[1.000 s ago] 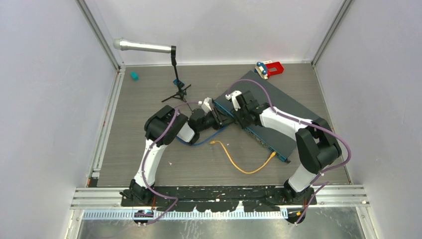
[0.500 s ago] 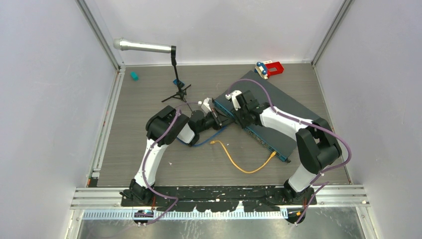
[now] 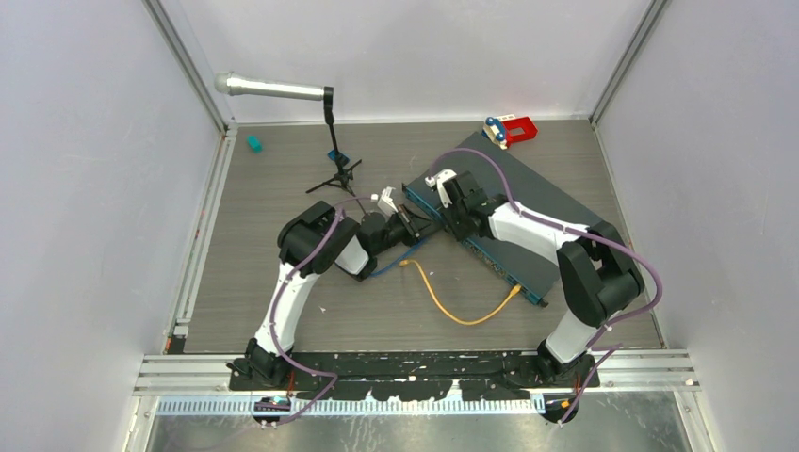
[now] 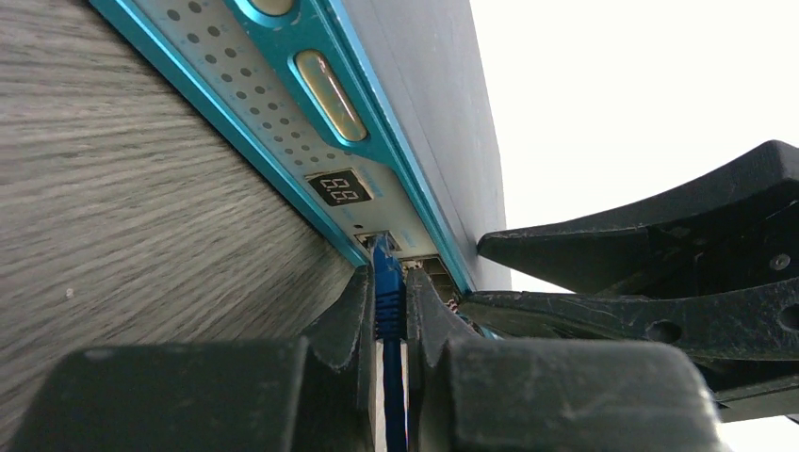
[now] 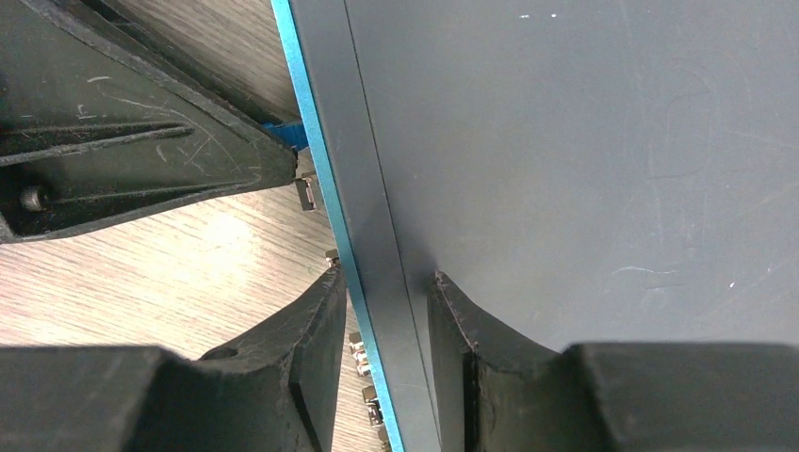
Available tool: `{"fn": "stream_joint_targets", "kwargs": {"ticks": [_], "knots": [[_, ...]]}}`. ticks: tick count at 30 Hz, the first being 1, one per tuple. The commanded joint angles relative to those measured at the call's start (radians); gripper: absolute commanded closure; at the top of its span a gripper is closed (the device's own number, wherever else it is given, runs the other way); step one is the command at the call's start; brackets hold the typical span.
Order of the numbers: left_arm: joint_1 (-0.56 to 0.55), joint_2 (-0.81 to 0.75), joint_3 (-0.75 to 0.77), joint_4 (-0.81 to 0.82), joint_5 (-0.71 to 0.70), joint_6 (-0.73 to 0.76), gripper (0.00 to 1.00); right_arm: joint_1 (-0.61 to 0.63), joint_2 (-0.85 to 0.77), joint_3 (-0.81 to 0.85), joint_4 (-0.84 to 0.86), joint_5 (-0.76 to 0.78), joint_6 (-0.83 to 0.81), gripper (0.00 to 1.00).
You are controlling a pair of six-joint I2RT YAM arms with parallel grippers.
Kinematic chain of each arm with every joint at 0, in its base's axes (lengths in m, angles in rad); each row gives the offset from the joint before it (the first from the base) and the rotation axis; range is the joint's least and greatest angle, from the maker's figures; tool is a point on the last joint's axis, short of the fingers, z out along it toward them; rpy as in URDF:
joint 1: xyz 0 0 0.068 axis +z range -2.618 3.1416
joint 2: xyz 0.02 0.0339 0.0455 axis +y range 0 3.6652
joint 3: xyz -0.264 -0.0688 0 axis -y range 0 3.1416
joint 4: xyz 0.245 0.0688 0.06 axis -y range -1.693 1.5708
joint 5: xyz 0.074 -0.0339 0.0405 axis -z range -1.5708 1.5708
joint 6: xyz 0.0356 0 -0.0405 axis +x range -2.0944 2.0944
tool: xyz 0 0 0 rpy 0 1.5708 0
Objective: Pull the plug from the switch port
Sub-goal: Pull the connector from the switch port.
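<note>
The switch [image 3: 537,202] is a flat dark grey box with a blue front edge, lying diagonally at the middle right. A blue plug [image 4: 387,287] sits in a port at the end of the front edge [image 4: 377,141], just below a small display. My left gripper [image 4: 386,282] is shut on the plug's body, and the blue cable [image 3: 386,266] runs back between its fingers. My right gripper [image 5: 386,282] straddles the switch's front edge [image 5: 363,264], one finger on the port face and one on the grey top [image 5: 584,141], right beside the left gripper [image 3: 407,222].
A yellow cable [image 3: 452,309] lies on the table with one end plugged into the switch's near end. A microphone on a small stand [image 3: 332,141] is at the back left, a red and white toy [image 3: 509,130] at the back, and a small teal object [image 3: 253,143] at the far left.
Both grippers have shifted slightly toward the far left along the switch's front edge. The blue cable's loop has drawn in a little. The plug still sits in the port.
</note>
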Motion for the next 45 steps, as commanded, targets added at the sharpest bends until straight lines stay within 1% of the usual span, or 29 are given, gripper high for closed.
{"fn": "stream_joint_targets", "kwargs": {"ticks": [1,4,5,8,9,12,13,14,15,20,24,34,40,45], "knots": [[-0.009,0.161,-0.137,-0.206,0.055,0.026,1.0,-0.014,0.046,-0.012,-0.007,0.116,0.023,0.61],[-0.013,0.144,-0.138,-0.213,0.045,0.023,1.0,-0.014,0.055,-0.013,-0.003,0.118,0.028,0.62],[-0.013,0.13,-0.138,-0.243,0.038,0.034,1.0,-0.014,0.055,-0.013,-0.003,0.118,0.029,0.62],[-0.013,0.044,-0.11,-0.515,0.011,0.113,1.0,-0.014,0.063,-0.01,-0.006,0.107,0.028,0.63],[-0.015,0.029,-0.113,-0.55,-0.006,0.134,1.0,-0.014,0.066,-0.009,-0.007,0.104,0.029,0.63],[-0.014,0.009,-0.116,-0.59,-0.017,0.156,1.0,-0.013,0.07,-0.007,-0.012,0.095,0.027,0.63],[-0.015,-0.001,-0.1,-0.687,-0.025,0.172,1.0,-0.013,0.072,-0.007,-0.012,0.094,0.025,0.63],[-0.017,-0.007,-0.077,-0.737,-0.029,0.191,1.0,-0.013,0.072,-0.007,-0.012,0.092,0.025,0.63],[-0.018,-0.007,-0.069,-0.754,-0.028,0.204,1.0,-0.013,0.071,-0.007,-0.013,0.089,0.024,0.63],[-0.021,0.011,-0.051,-0.726,0.01,0.196,1.0,-0.013,0.073,-0.005,-0.016,0.073,0.022,0.63],[-0.02,0.0,-0.068,-0.69,0.014,0.2,1.0,-0.014,0.075,-0.005,-0.014,0.074,0.018,0.64],[0.028,-0.079,-0.101,-0.744,0.031,0.302,1.0,-0.013,0.071,-0.005,-0.014,0.081,0.001,0.64],[0.041,-0.155,-0.067,-0.808,0.058,0.433,1.0,-0.018,0.056,-0.004,-0.02,0.05,-0.008,0.64],[0.084,-0.249,-0.021,-0.903,0.1,0.552,1.0,-0.024,-0.016,-0.007,-0.044,-0.087,-0.04,0.62]]}}
